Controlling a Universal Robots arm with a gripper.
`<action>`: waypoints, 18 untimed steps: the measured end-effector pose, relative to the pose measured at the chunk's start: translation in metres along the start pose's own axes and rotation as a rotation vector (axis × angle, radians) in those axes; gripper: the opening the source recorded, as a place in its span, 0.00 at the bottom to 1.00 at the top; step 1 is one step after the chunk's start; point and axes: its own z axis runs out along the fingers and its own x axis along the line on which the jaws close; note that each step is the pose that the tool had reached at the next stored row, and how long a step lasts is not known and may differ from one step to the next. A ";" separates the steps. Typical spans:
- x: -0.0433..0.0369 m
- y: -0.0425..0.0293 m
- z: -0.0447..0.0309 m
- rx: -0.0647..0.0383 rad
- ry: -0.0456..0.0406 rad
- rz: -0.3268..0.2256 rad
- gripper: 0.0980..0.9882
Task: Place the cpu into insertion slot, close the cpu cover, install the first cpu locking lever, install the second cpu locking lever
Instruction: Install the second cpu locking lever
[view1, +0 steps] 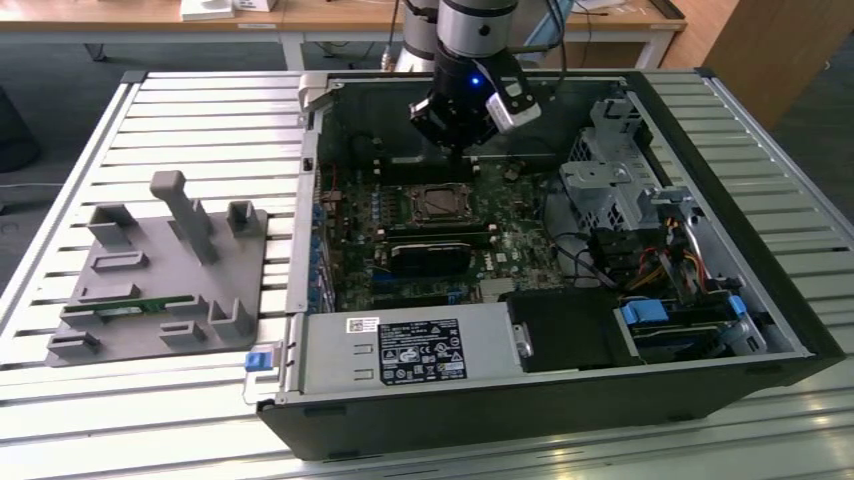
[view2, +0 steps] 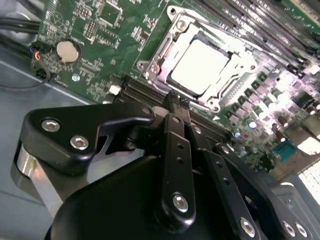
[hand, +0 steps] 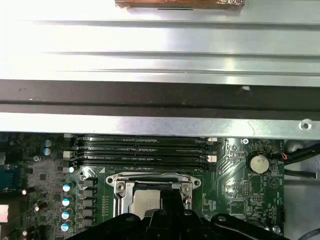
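Observation:
The cpu (view2: 200, 65) lies in the insertion slot (view1: 441, 203), its pale metal top showing. The silver cpu cover (view2: 159, 56) lies flat around the chip, which shows through its window. In the first wrist view the cpu (hand: 144, 205) and the cpu cover (hand: 150, 181) sit below the long memory slots. My gripper (view2: 178, 100) hangs over the board at the socket's edge with its black fingers together and nothing between them. In the exterior view the gripper (view1: 461, 150) is above the motherboard, just behind the socket.
The open computer case (view1: 747, 300) surrounds the board, with a drive cage and cables on the exterior view's right. A black card (view1: 430, 255) stands in front of the socket. Memory slots (hand: 140, 150) run beside it. A grey fixture (view1: 160, 270) rests on the slatted table.

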 end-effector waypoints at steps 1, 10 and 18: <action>-0.0001 -0.0005 0.0000 0.000 0.0000 0.000 0.01; -0.0001 -0.0227 -0.0007 0.000 0.0014 0.000 0.01; -0.0002 -0.0393 0.0007 0.001 0.0027 0.000 0.01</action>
